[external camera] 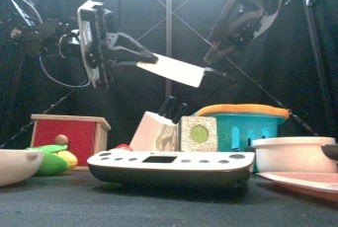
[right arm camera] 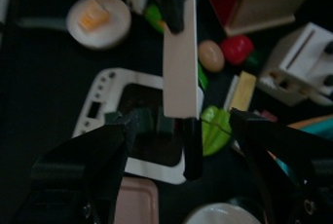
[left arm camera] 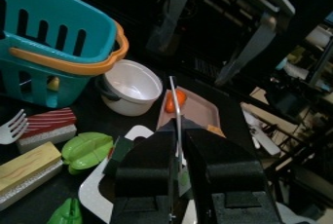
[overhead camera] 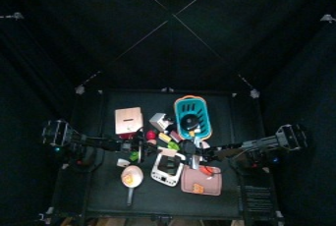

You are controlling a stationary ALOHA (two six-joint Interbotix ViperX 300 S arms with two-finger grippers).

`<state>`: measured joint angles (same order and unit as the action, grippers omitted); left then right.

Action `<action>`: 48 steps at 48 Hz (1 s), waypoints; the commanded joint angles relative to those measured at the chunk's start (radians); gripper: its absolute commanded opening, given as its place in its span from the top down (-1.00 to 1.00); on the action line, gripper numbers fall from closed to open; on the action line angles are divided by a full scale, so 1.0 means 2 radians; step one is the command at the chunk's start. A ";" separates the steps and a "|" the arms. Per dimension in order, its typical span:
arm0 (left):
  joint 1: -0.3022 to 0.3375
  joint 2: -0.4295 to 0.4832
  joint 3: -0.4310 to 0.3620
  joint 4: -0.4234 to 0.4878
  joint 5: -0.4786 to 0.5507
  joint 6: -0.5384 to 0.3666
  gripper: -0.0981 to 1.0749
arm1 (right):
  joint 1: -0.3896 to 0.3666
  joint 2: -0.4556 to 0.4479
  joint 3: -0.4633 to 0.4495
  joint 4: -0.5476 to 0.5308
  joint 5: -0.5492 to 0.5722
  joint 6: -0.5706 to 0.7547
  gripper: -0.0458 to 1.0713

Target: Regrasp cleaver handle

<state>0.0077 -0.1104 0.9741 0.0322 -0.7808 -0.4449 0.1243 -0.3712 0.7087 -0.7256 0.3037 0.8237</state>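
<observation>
The cleaver (external camera: 175,70) hangs in the air above the table's middle, its pale blade nearly level. My left gripper (external camera: 128,57) is shut on it from the left. In the left wrist view the thin blade edge (left arm camera: 172,121) runs up between the closed jaws of the left gripper (left arm camera: 173,142). My right gripper (right arm camera: 186,132) is open, with one jaw on each side of the blade's (right arm camera: 181,57) near end. In the front view the right gripper (external camera: 218,70) hangs at the blade's right end. I can make out the dark handle.
Below lie a teal basket with an orange rim (external camera: 244,124), a white bowl (left arm camera: 132,84), a red and wood box (external camera: 69,134), a white and black device (external camera: 172,165), a frying pan with an orange toy food, green and red toy foods (right arm camera: 221,53) and a pink board (overhead camera: 201,181).
</observation>
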 commanded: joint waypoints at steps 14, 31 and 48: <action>0.024 -0.015 -0.002 0.097 -0.029 0.032 0.00 | -0.052 -0.055 0.062 0.038 -0.213 -0.001 -0.93; 0.027 -0.021 0.009 0.083 -0.072 0.107 0.00 | -0.063 -0.056 0.073 0.094 -0.189 -0.001 -0.93; 0.028 -0.021 0.010 0.067 -0.098 0.108 0.00 | -0.061 -0.042 0.078 0.107 -0.179 -0.001 -0.91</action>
<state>0.0614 -0.1381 1.0032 0.1687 -0.9618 -0.2301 0.0031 -0.4479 0.8744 -0.5170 -0.0522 0.8237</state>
